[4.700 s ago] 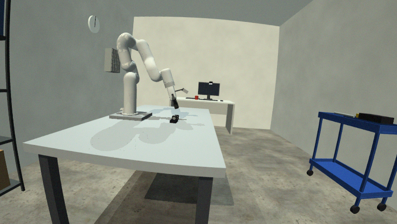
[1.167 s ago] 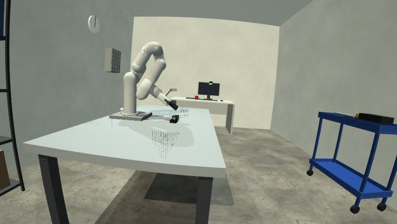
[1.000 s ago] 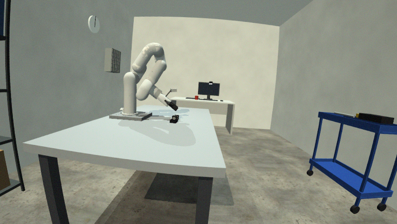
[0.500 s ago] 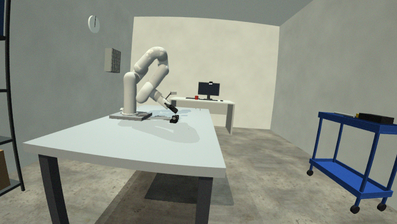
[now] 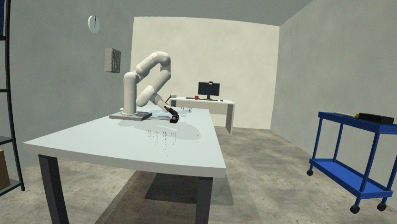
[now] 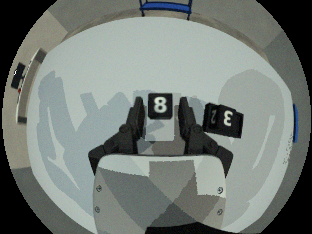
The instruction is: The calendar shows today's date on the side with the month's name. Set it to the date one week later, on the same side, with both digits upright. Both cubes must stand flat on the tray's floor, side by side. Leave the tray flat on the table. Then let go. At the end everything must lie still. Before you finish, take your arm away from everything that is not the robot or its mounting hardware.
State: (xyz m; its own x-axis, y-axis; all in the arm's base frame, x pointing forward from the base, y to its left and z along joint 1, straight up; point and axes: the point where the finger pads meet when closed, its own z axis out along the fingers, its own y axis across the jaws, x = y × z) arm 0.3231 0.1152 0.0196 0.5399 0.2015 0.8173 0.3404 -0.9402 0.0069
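A black cube with a white 8 (image 6: 160, 105) on its top face stands on the white table (image 5: 124, 144) (image 6: 167, 55). My gripper (image 6: 161, 105) (image 5: 173, 115) is low over the table with one finger on each side of this cube. The fingers are half open, with a thin gap at each side of the cube. In the exterior view the cube (image 5: 173, 120) is a small dark block under the fingertips. A second black cube (image 6: 224, 120), showing a 3 and a 2, lies on the table just right of the gripper, turned at an angle. I see no tray or month name.
The arm's base plate (image 5: 130, 115) sits on the table behind the gripper. A blue cart (image 5: 358, 155) stands off to the right on the floor. A desk with a monitor (image 5: 208, 89) stands at the back wall.
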